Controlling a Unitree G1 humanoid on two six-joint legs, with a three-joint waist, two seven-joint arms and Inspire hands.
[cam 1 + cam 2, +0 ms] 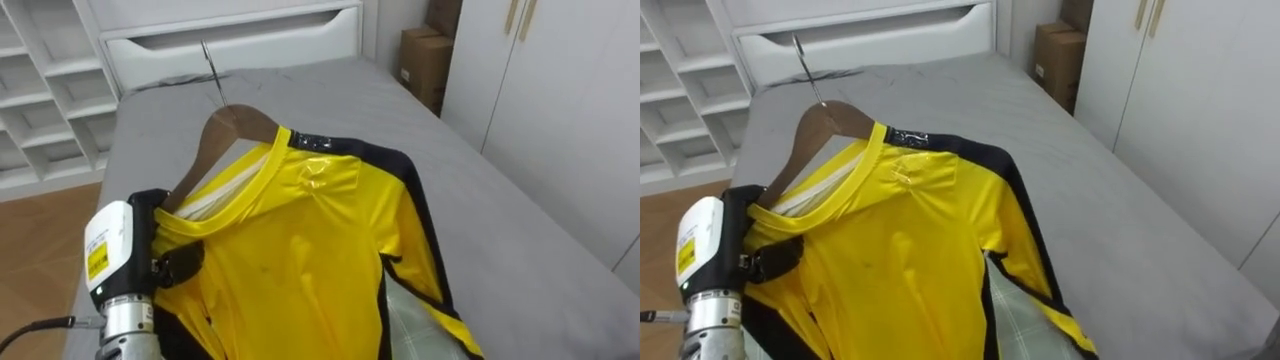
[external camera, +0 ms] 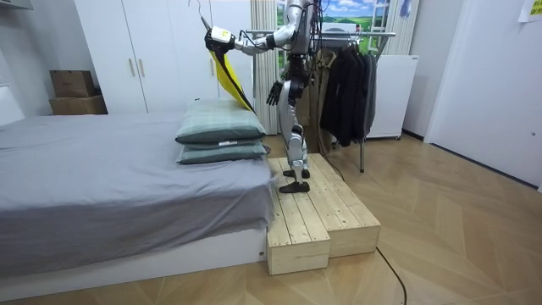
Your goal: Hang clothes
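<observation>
A yellow shirt with black side trim hangs on a wooden hanger, whose metal hook points up and away. My left hand comes in from the lower left and is shut on the shirt's shoulder at the hanger's end. It holds the shirt in the air over the grey bed. In the room view I stand on a wooden platform beside the bed. There the shirt is raised high toward that view's left, and my right hand hangs open at my side.
A clothes rack with dark garments stands behind me. Two pillows lie stacked on the bed's near corner. White shelves, cardboard boxes and a white wardrobe surround the bed.
</observation>
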